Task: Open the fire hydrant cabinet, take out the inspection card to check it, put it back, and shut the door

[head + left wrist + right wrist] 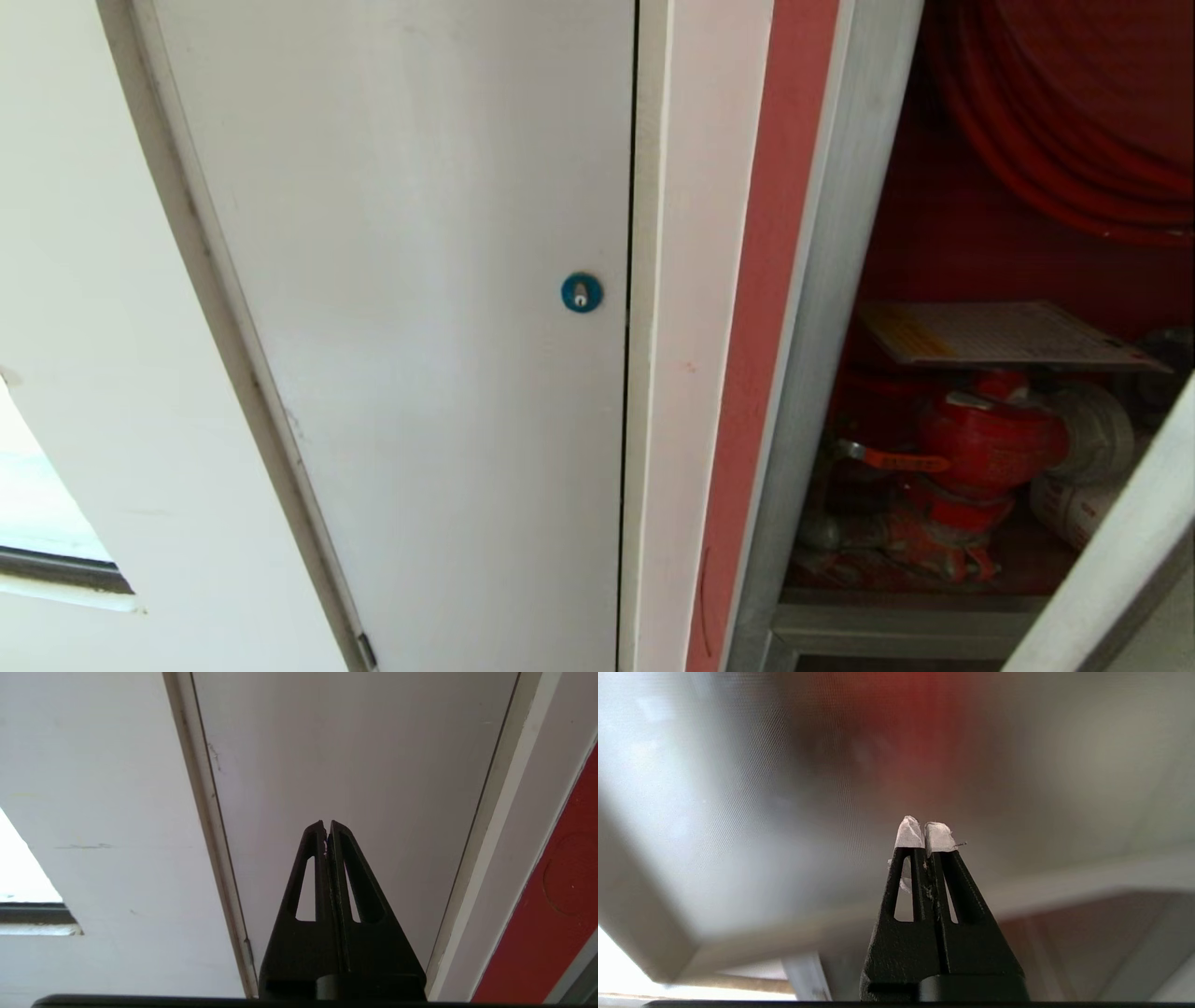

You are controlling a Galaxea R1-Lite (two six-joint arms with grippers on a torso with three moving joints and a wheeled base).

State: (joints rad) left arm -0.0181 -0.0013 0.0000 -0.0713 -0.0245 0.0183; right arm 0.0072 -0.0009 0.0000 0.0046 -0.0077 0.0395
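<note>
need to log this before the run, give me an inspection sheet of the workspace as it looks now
surface: nothing seen; no table or floor in view.
job's things: fire hydrant cabinet stands open; inspection card lies flat above the red valve; red hose reel above; pale edge at lower right is probably the door.
clutter: nothing seen.
grippers: left gripper shut, empty, facing the white door; right gripper shut, empty, taped tips.
cables: nothing seen.
surroundings: white door with blue lock, white wall.
</note>
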